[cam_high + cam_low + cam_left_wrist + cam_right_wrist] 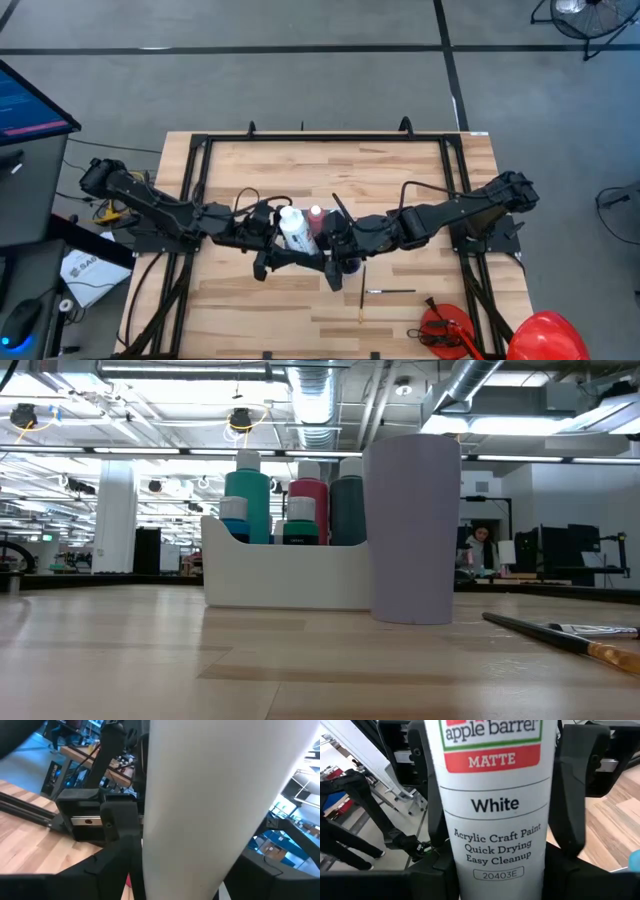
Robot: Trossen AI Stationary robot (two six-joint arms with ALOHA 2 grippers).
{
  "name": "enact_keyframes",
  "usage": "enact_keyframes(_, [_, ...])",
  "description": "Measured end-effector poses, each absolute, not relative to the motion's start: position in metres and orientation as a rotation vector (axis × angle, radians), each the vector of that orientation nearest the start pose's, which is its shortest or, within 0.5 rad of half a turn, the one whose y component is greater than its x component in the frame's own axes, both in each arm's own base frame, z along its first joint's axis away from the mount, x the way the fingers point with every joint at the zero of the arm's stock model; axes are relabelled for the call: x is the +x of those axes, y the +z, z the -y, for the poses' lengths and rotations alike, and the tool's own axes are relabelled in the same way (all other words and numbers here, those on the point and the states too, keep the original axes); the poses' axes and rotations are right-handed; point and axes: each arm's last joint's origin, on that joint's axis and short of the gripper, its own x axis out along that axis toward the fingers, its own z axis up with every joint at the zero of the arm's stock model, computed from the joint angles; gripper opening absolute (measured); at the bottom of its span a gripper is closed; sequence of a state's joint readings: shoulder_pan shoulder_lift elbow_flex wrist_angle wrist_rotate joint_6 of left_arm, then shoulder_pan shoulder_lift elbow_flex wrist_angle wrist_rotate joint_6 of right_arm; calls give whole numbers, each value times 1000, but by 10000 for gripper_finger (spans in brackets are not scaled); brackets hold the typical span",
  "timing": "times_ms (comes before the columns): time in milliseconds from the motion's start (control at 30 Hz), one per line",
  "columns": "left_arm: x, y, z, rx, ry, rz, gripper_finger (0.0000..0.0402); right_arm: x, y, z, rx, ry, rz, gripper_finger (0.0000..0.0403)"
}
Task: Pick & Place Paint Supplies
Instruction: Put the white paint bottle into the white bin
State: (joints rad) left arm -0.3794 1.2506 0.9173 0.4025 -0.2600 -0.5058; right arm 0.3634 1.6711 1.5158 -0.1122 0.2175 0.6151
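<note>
The white paint bottle (294, 229) was held above the middle of the table (420, 170), between the two arms, and both grippers were brought to it at once, which read as a hand-over between arms. In the right wrist view the bottle (492, 805) filled the frame, its label turned to the camera: "apple barrel", "MATTE", "White", "Acrylic Craft Paint". It was bracketed on both sides by dark fingers (572, 815), and these looked pressed against its sides, so the right gripper (338, 243) was judged to be clamped on it. In the left wrist view the bottle's plain white side (215, 805) was seen very close, with dark gripper parts beside it; the left gripper (268, 242) was right at the bottle, but whether its fingers were gripping or spread could not be told.

Just beside the bottle a pink-red bottle (316, 213) was seen from above. In the low view a white caddy (285, 575) was shown with a teal bottle (247, 500), a red bottle (308, 505) and a dark grey-green bottle (348, 508) already upright in it, with a pale cup (412, 530) next to it. A brush (390, 291) was left lying on the table, well apart from the grippers, so the task was judged unfinished.
</note>
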Motion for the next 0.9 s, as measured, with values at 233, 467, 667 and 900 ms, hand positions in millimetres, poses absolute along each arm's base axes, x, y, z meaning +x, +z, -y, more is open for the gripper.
enact_keyframes(233, [266,338,98,-529,-132,41,268,367,362,-133,537,63,-293,173])
enact_keyframes(467, [267,340,97,-534,-135,61,210,367,362,-133,544,60,-295,176])
enact_keyframes(667, [267,340,97,-535,-136,60,170,367,362,-133,542,60,-298,189])
enact_keyframes(900, [267,339,97,-545,-139,46,172,367,363,-133,572,63,-299,235])
